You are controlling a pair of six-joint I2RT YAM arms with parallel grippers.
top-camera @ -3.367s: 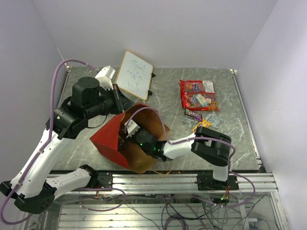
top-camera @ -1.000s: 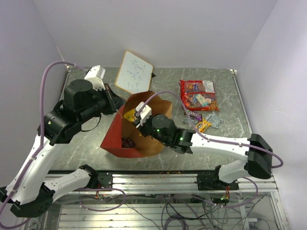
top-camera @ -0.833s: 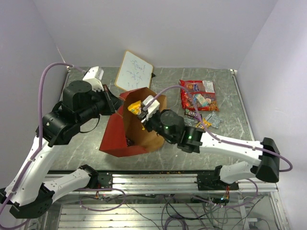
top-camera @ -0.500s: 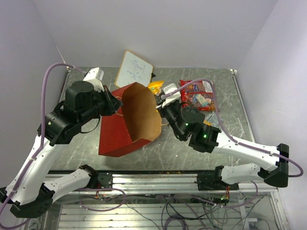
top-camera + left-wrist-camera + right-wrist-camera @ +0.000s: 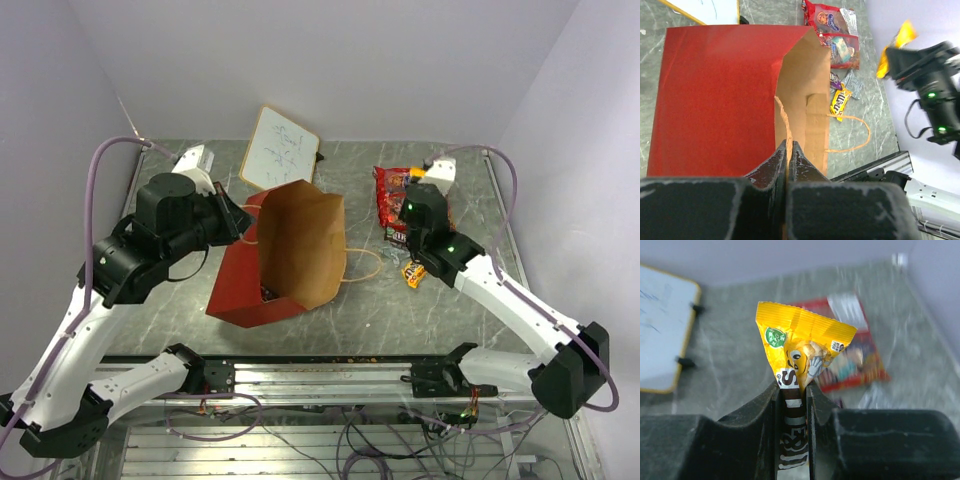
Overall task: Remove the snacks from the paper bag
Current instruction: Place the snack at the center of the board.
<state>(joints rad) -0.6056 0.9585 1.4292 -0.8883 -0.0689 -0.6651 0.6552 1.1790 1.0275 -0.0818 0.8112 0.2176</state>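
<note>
Presently: right gripper [image 5: 792, 390] grasping a yellow M&M's packet [image 5: 800, 347], held over the large red candy bag [image 5: 388, 195] on the bench [image 5: 380, 310]. Left gripper [image 5: 789, 150] clenched on a loop handle of the open-mouthed red paper bag [image 5: 235, 285]; a second yellow packet [image 5: 840, 102] lies near its other loop handle [image 5: 860, 135].

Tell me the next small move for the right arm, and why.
Probably lower the right hand and let the yellow packet go beside the large red candy bag. The packet is pinched in that hand, out of the paper bag, and the hand hangs over the snacks lying there.
</note>
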